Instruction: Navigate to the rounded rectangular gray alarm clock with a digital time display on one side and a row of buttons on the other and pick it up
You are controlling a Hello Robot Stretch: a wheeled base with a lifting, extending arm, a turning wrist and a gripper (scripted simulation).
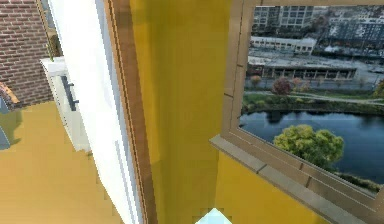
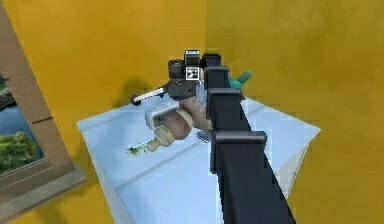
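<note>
In the arm side view the dark arm (image 2: 235, 140) rises from the bottom edge and reaches over a white table (image 2: 120, 135) in a yellow corner. The gripper (image 2: 145, 98) sits at its far end, left of the two white marked squares (image 2: 180, 68), with thin fingers pointing toward the view's left. Just below the gripper body, a rounded beige and pale grey thing (image 2: 168, 128) lies on the tabletop. I cannot tell whether the gripper holds anything.
A teal thing (image 2: 240, 78) pokes out behind the arm, and a small green sprig (image 2: 133, 150) lies on the table. A window (image 2: 15, 130) is at the left. In the forward view: a white door (image 1: 95, 100), a yellow wall (image 1: 185, 90), a large window (image 1: 310, 90), a white cabinet (image 1: 62, 95).
</note>
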